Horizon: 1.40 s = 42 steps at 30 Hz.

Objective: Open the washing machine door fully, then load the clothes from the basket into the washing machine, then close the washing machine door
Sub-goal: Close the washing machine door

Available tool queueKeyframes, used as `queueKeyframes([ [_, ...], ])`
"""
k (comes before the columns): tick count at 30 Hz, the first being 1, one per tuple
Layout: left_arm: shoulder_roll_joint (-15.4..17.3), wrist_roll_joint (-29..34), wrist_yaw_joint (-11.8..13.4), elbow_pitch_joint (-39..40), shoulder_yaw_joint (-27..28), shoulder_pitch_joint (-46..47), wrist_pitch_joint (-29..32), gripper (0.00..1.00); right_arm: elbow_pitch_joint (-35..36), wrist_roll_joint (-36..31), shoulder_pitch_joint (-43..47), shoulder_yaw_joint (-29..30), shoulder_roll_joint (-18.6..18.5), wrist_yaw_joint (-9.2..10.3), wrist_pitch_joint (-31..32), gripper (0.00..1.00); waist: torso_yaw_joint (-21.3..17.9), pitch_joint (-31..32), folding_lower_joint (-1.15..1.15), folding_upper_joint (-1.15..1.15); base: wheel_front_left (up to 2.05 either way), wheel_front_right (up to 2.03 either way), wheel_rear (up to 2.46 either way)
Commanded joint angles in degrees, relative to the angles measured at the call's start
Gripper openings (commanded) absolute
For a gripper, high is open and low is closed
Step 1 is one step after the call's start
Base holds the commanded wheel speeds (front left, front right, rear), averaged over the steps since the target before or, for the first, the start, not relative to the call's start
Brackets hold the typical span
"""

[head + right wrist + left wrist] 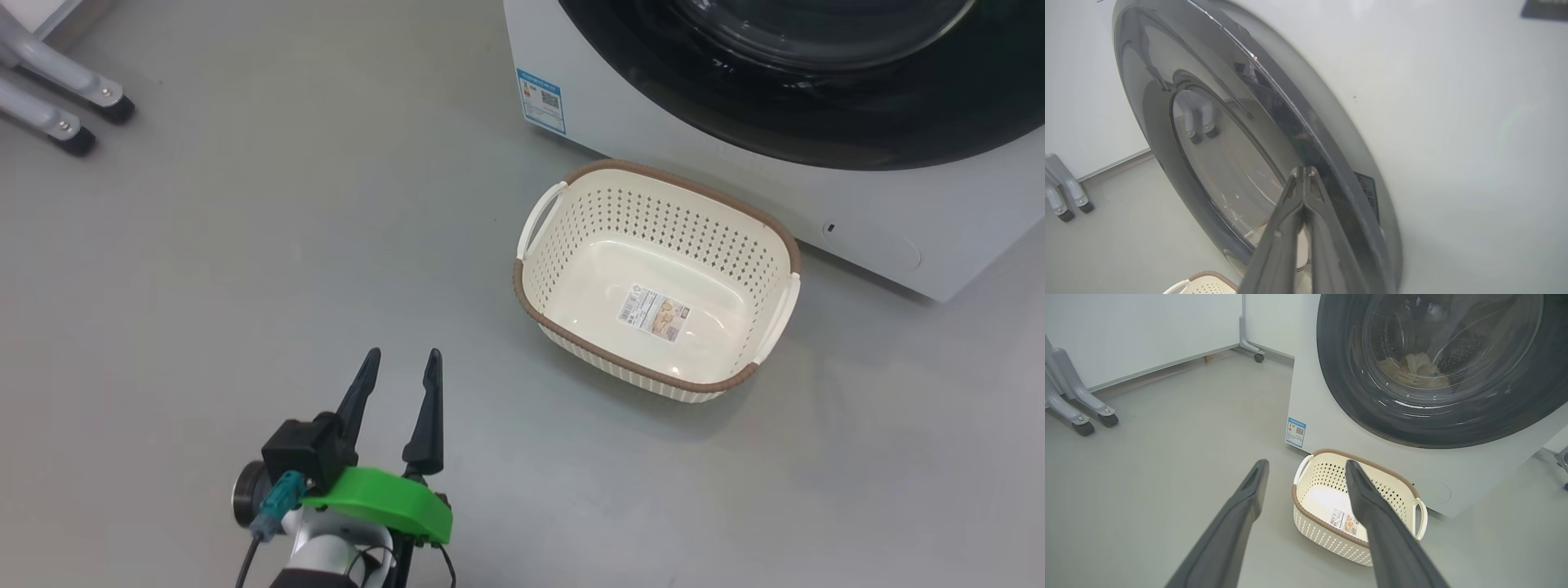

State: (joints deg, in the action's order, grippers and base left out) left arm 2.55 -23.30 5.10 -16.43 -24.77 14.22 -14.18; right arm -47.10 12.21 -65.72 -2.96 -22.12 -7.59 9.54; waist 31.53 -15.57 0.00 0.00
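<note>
The washing machine point(857, 220) stands at the upper right, and its door point(816, 122) lies shut against the white front. Through the door glass point(1429, 371) I see pale clothes point(1419, 365) lying in the drum. The cream basket point(653, 220) sits on the floor just before the machine, holding only its label sticker. My left gripper point(404, 355) hovers open at the lower left, well short of the basket point(1323, 539), with nothing between its fingers. My right gripper point(1304, 168) is shut, its joined tips at the door's point(1208, 143) black rim.
Grey wheeled frame legs point(73, 98) stand at the far left, by a white wall panel point(1147, 330). A blue label sticker point(540, 100) marks the machine's lower left corner. Bare grey floor point(245, 286) spreads between my left arm and the basket.
</note>
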Motion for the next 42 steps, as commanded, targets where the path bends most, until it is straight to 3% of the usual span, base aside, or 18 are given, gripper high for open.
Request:
queueKeyframes([
  [1,0.4,-0.2,0.3,1.9,2.1,1.1,-0.8,1.0,1.4,-0.8,-3.0,0.4,-0.7,0.1,-0.9,0.0,0.1,-0.6,0.0,0.0,0.0,0.0,0.0],
  [12,0.3,-0.7,0.5,1.7,1.7,1.6,-0.8,1.0,-3.1,-1.2,-5.0,-2.0,1.1,0.1,-3.4,0.0,-0.1,-0.6,0.0,0.0,0.0,0.0,0.0],
  [19,0.4,0.7,0.5,-0.3,1.6,1.8,-0.8,1.0,-3.0,2.3,0.2,-5.4,2.4,0.1,-5.4,0.0,-0.8,3.5,0.0,0.0,0.0,0.0,0.0],
  [28,2.1,1.4,0.4,-1.8,2.5,1.6,-0.8,1.0,5.4,7.1,13.4,-9.3,3.8,0.1,-9.9,0.0,-5.2,9.0,0.0,0.0,0.0,0.0,0.0],
  [35,3.7,1.4,0.6,-2.2,2.9,2.1,0.0,1.0,14.3,7.2,24.4,-7.2,4.8,0.1,-12.5,0.0,-9.9,11.0,0.0,0.0,0.0,0.0,0.0],
  [36,3.9,1.3,0.6,-2.4,2.9,2.0,0.2,1.0,15.3,6.9,26.0,-6.5,5.3,0.1,-13.1,0.3,-10.6,11.5,0.0,0.0,0.0,0.0,0.0],
  [37,4.1,1.2,0.6,-2.5,2.9,2.0,0.3,1.0,16.4,6.6,27.5,-5.8,5.8,0.1,-13.7,0.79,-11.2,11.8,0.0,0.0,0.0,0.0,0.0],
  [38,4.2,1.2,0.6,-2.6,3.0,2.0,0.5,1.0,17.4,6.3,28.9,-5.1,6.4,0.1,-14.1,1.0,-11.9,12.0,0.0,0.0,0.0,0.0,0.0],
  [42,4.7,1.0,0.8,-2.6,3.1,2.0,0.8,1.0,19.7,5.3,32.9,-3.3,8.1,0.1,-14.7,1.0,-13.6,12.8,0.0,0.0,0.0,0.0,0.0],
])
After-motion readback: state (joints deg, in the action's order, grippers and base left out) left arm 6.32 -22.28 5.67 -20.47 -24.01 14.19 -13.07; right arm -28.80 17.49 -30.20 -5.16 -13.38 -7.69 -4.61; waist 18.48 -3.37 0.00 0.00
